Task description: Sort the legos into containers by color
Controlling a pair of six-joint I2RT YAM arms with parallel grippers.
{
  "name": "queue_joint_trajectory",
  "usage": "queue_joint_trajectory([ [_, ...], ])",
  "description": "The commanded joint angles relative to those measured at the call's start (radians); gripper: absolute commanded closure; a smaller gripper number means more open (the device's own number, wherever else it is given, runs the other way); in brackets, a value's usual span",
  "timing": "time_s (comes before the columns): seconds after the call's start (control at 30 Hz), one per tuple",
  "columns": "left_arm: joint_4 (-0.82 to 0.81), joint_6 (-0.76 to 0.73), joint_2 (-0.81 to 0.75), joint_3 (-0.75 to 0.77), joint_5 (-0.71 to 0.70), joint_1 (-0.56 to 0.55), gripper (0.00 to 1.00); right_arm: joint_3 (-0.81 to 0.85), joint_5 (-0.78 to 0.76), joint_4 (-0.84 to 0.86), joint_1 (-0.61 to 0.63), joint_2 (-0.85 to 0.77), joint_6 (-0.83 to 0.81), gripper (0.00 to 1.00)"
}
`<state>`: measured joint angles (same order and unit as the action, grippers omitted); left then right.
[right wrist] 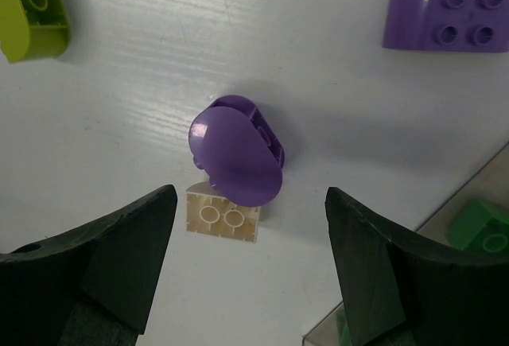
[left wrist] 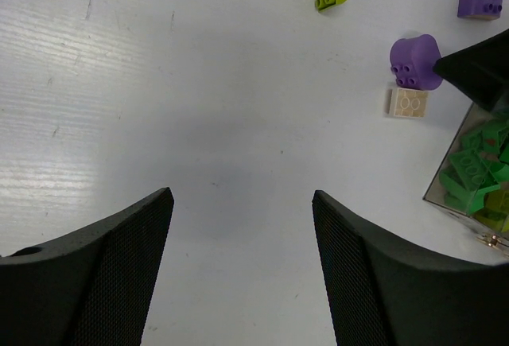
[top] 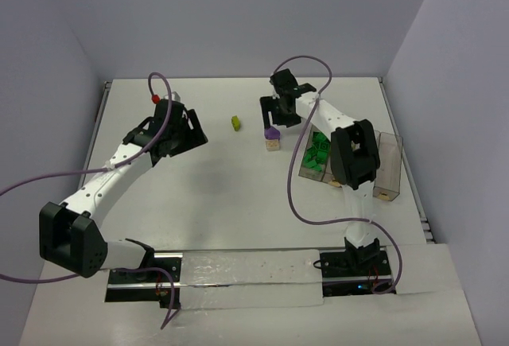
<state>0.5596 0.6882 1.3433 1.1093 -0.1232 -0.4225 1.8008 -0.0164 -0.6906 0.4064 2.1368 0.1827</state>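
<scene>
Overhead and wrist views of the sorting scene on a white table [top: 223, 195]. At centre-left, left gripper [left wrist: 241, 195] poised above bare tabletop, fingers spread wide, nothing between them. At the far centre, right gripper [right wrist: 250, 195] pointed down above two loose bricks, fingers likewise wide apart and empty. Directly below the right gripper, purple rounded brick [right wrist: 237, 151] tipped on its side, hollow underside partly showing, abutting a tan brick [right wrist: 223, 217] lying studs down on the side nearer the arm bases. To the left of that pair, well apart, yellow-green brick [top: 236, 122] alone on the table. In the right wrist view, second purple brick [right wrist: 445, 16] near the pair, flat, studs up. To the right, bin row [top: 390, 167] of smoky transparent plastic, partly covered by the right arm; dark green bricks [top: 318, 151] heaped in the compartment nearest the loose pair, with some yellow-green pieces at its near end. Contents of the arm-covered compartment not discernible.
</scene>
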Motion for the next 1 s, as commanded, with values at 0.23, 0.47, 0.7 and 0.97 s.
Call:
queue_joint_trajectory([
  [0.23,-0.041,0.016,-0.053,-0.035,0.037,0.005,0.22,0.106,0.029,-0.039,0.032,0.119,-0.078,0.25],
  [0.47,-0.042,0.013,-0.042,-0.02,0.042,0.005,0.22,0.116,-0.014,-0.012,0.036,0.137,-0.046,0.56],
  [0.7,-0.052,0.017,-0.038,-0.025,0.055,0.005,0.23,0.128,-0.097,0.022,0.031,0.059,0.013,0.71],
  [0.97,-0.069,0.024,-0.075,-0.033,0.071,0.004,0.23,-0.156,-0.07,0.229,-0.075,-0.316,0.219,0.72],
])
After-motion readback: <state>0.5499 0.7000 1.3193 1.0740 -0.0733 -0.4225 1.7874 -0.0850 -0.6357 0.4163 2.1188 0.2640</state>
